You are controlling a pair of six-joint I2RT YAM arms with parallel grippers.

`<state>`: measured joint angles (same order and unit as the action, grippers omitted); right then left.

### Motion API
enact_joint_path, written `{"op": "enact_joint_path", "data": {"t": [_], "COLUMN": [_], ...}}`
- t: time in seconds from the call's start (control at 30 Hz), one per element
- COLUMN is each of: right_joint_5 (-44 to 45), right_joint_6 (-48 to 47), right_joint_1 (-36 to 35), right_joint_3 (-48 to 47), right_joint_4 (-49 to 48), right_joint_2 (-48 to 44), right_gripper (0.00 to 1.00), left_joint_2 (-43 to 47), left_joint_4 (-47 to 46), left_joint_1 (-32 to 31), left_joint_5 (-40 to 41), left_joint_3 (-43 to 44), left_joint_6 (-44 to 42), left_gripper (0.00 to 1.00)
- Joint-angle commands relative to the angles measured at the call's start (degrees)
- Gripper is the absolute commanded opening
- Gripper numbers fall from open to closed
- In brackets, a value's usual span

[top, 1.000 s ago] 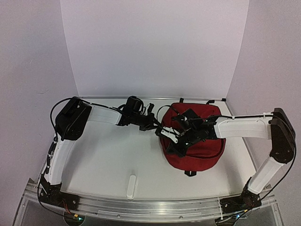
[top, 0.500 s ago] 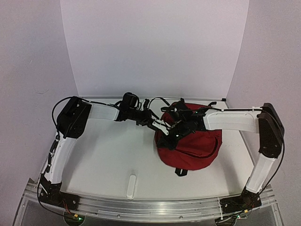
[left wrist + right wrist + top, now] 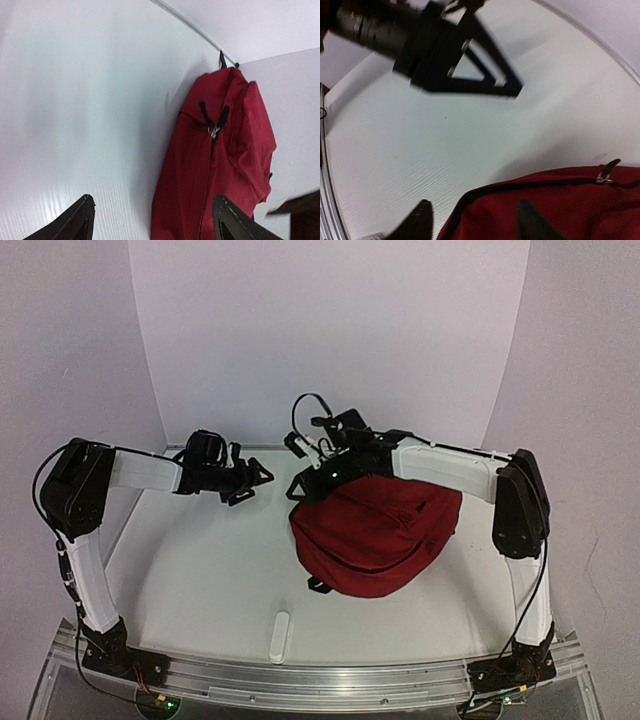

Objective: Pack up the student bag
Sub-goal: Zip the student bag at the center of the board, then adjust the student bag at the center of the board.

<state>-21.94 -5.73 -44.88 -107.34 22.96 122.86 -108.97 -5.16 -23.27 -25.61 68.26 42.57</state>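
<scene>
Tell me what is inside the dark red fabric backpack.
Nothing inside shows. The dark red fabric backpack looks zipped, black zipper pulls together; its fabric hides any contents.

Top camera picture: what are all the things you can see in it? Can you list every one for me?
student bag: one, dark red with black straps and zippers, lying on the table, right of middle.
small oblong thing: one, white, near the table's front edge, apart from the bag.
table: one, white, under everything.
left gripper: one, black, open, empty, over the far left of the table.
right gripper: one, black, open, by the bag's far left edge.
</scene>
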Motion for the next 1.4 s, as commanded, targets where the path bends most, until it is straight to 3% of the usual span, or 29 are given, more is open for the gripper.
{"op": "enact_joint_path", "data": {"t": [0.0,0.17,0.43,0.5,0.63,0.7,0.97,1.2,1.37], "right_joint_5": [-1.93,1.67,-1.46,-4.68,-8.47,-10.51,-22.69,-25.51,-21.07], "right_joint_6": [2.59,-1.06,-2.17,-3.01,-3.25,-2.92,-1.51,-2.86,-6.94], "right_joint_1": [10.61,22.66,34.22,34.97,35.81,36.34,36.31,30.41,24.96], "right_joint_3": [1.68,7.7,6.88,6.22,9.99,13.87,34.46,45.38,46.24], "right_joint_4": [-0.47,2.28,5.86,8.21,11.21,11.23,11.49,13.55,16.57], "right_joint_2": [-10.38,-15.05,-6.63,-3.87,-3.41,-5.39,-19.3,-29.2,-35.53], "right_gripper": [0.82,0.96,0.98,0.95,0.92,0.9,0.77,0.77,0.77], "left_joint_2": [4.82,5.84,1.45,0.07,-1.17,-2.23,-11.74,-22.37,-23.32], "left_joint_4": [-0.91,-0.73,-4.96,-6.54,-7.16,-7.33,-4.6,2.67,4.74], "left_joint_1": [-8.47,-17.04,-24.73,-25.06,-23.54,-21.66,-12.99,-10.01,-6.33], "left_joint_5": [1.82,4.85,5.76,5.4,6.8,5.94,-2.1,-4.41,-4.82], "left_joint_3": [-3.21,-3.99,-5.65,-5.6,-4.76,-3.82,6.88,25.26,30.3], "left_joint_6": [-1.69,-1.85,3.56,5.07,6.75,7.21,4.73,-0.29,-1.32], "left_gripper": [0.82,0.83,0.78,0.7,0.35,0.23,0.06,0.1,0.35]}}
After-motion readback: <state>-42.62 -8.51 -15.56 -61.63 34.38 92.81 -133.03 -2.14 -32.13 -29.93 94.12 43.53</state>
